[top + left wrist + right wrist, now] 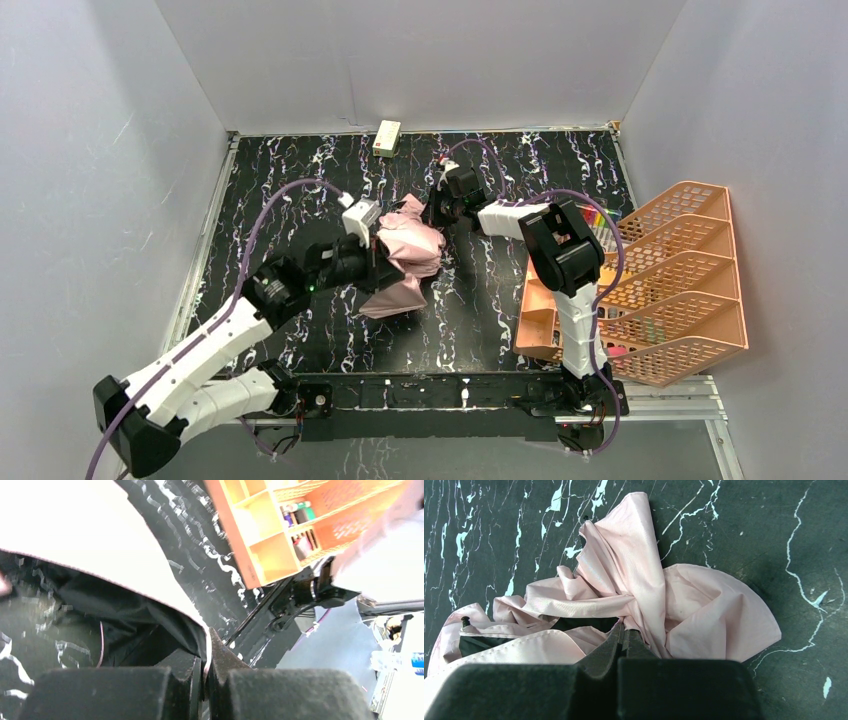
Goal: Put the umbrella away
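The umbrella (pixel 410 255) lies crumpled in the middle of the black marbled table, pale pink fabric outside, black inside. Its handle is hidden. My left gripper (pixel 378 258) is at its left side, shut on the fabric edge; in the left wrist view (pixel 206 652) the pink hem runs between the closed fingers, with pink fabric (pixel 90 535) above and black lining below. My right gripper (pixel 432 212) is at the umbrella's far right edge, shut on a fold; in the right wrist view (pixel 623 632) the fingertips pinch the pink cloth (pixel 634 580).
An orange mesh organiser rack (pixel 660 280) stands at the table's right side, also in the left wrist view (pixel 280 520). A small cream box (pixel 387 137) sits at the back edge. Grey walls enclose the table on three sides.
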Controlling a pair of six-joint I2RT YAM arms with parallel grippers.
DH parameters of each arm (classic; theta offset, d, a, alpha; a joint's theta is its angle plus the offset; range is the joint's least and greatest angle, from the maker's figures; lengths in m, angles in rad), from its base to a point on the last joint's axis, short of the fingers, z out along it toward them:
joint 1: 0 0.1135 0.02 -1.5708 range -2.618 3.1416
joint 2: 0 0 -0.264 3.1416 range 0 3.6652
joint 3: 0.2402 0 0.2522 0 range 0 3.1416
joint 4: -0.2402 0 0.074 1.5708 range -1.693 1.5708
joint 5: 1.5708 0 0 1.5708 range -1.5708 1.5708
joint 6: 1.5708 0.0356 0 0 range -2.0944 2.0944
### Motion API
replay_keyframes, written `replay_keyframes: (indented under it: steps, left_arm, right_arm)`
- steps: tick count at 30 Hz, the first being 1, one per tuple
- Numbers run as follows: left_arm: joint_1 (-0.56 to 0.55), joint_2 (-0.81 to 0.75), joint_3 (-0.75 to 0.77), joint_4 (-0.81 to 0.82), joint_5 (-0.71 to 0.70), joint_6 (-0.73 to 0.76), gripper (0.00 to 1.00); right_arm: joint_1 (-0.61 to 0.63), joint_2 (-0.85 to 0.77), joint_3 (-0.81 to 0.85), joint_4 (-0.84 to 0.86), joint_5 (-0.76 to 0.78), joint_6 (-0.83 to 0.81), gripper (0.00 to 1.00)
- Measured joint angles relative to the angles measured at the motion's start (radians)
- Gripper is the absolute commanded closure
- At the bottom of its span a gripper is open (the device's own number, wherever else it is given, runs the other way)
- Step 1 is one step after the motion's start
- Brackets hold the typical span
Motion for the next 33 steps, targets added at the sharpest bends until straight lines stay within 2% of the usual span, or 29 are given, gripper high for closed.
replay_keyframes:
  steps: [5,9,13,20,25,30,33]
  left_arm:
    - [-0.005,0.138,0.18,0.039,0.064,0.069,1.0]
    - [-0.007,0.181,0.216,0.081,0.057,0.101,1.0]
    - [-0.009,0.222,0.23,0.113,-0.022,0.121,1.0]
    - [0.008,0.399,0.312,0.193,-0.197,0.145,1.0]
    - [0.108,0.489,0.297,0.265,-0.246,0.108,1.0]
    - [0.275,0.536,0.203,0.371,-0.214,0.013,1.0]
    - [0.323,0.631,0.201,0.439,-0.174,-0.016,1.0]
  right_arm:
    - [0.0,0.006,0.006,0.001,-0.024,-0.012,1.0]
    - [0.0,0.008,0.006,0.002,-0.064,-0.04,1.0]
    - [0.0,0.009,-0.006,0.021,-0.122,-0.077,1.0]
    - [0.0,0.009,-0.046,0.08,-0.224,-0.121,1.0]
    - [0.0,0.006,-0.071,0.115,-0.266,-0.135,1.0]
    - [0.0,0.001,-0.088,0.129,-0.29,-0.136,1.0]
    - [0.0,-0.001,-0.096,0.134,-0.309,-0.136,1.0]
